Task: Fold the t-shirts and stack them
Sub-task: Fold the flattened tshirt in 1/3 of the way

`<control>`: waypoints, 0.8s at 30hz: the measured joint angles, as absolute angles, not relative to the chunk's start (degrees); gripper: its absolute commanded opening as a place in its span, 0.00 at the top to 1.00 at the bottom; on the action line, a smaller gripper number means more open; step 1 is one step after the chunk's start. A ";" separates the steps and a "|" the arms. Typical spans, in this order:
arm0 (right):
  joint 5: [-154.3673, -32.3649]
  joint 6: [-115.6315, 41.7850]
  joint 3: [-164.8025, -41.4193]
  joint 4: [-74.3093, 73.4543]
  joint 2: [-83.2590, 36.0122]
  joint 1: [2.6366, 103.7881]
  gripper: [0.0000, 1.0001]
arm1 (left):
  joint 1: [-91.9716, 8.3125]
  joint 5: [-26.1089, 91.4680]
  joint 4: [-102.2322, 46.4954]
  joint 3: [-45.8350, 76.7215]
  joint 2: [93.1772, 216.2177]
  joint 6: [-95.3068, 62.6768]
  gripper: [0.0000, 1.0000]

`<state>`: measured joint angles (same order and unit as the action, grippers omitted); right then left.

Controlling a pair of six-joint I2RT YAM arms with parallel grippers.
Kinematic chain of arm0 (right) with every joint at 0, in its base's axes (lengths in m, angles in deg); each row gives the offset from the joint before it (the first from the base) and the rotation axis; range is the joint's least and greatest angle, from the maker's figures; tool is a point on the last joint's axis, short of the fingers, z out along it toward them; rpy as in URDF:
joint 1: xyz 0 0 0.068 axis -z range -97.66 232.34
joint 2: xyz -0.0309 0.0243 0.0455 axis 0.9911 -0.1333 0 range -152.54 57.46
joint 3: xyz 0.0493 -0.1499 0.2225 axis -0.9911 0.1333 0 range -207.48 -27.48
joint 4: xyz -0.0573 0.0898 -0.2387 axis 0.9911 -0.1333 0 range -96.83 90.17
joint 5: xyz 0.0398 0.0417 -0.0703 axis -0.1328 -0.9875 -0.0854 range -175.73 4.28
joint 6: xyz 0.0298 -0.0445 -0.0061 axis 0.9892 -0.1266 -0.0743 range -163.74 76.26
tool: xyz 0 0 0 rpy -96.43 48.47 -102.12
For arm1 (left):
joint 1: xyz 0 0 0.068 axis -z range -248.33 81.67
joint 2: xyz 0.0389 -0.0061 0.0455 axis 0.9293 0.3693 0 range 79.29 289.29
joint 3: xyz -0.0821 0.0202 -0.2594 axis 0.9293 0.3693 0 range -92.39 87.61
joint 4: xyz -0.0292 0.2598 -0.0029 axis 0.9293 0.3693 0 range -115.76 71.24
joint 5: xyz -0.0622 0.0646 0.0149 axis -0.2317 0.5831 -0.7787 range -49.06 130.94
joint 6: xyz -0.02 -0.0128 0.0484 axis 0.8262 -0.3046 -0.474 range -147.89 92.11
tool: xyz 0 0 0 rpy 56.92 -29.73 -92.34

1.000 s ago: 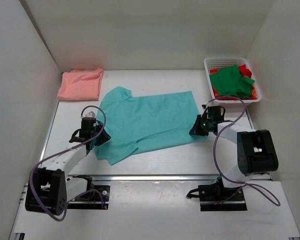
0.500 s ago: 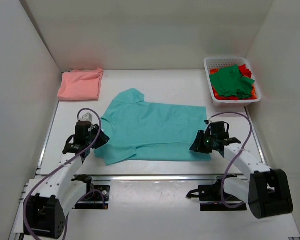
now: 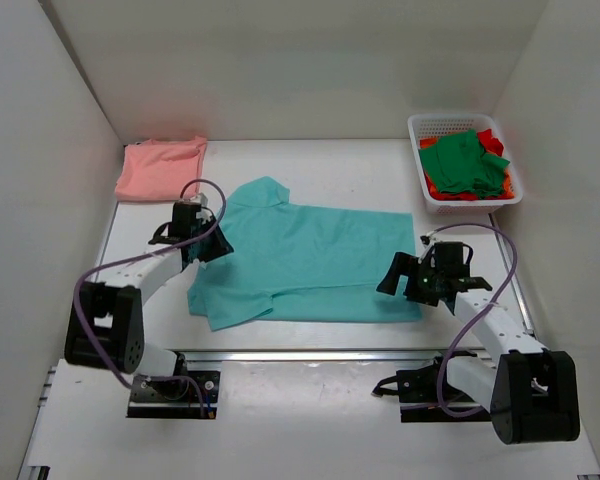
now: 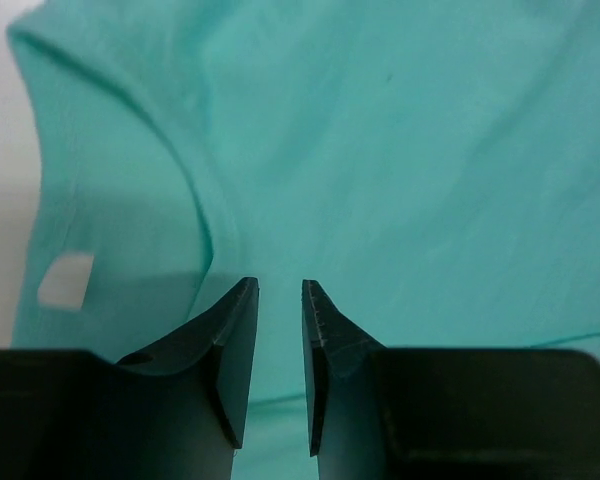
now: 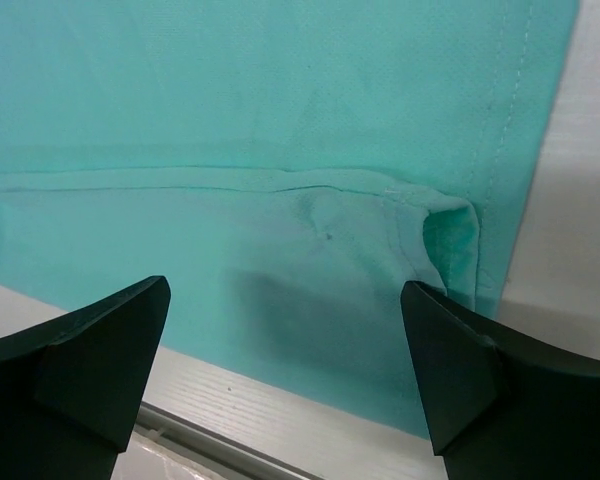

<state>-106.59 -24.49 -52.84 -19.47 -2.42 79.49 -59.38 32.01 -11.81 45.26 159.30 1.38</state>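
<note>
Left gripper (image 4: 280, 285): fingers narrowly apart, nothing seen between them, over teal t-shirt (image 3: 310, 262) by its left-side sleeve. Right gripper (image 5: 285, 290): jaws spread wide above bunched hem corner, holding nothing. Teal t-shirt lies spread mid-table (image 3: 320, 165). Salmon-pink t-shirt (image 3: 160, 168) folded at far left corner. White basket (image 3: 450, 122) far right: dark green t-shirt (image 3: 465, 160) crumpled over red t-shirts (image 3: 492, 138), mostly covered, count unclear.

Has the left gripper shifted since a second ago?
Yes. In the top view the left gripper has moved farther out from the near edge, closer to the folded pink shirt.
</note>
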 measured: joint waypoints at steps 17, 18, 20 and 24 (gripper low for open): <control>-106.33 -28.75 -59.68 -19.21 -6.09 81.63 0.40 | -59.25 30.72 -18.50 33.16 181.16 3.17 0.70; -106.00 -28.97 -59.77 -19.27 -6.66 81.63 0.40 | -59.25 30.74 -18.52 32.54 181.72 3.17 0.70; -105.21 -29.32 -59.79 -19.45 -7.77 81.74 0.40 | -59.27 31.03 -18.56 31.49 182.60 3.17 0.70; -103.94 -30.48 -59.84 -19.51 -9.00 81.78 0.39 | -59.36 31.58 -18.56 31.08 182.90 3.24 0.70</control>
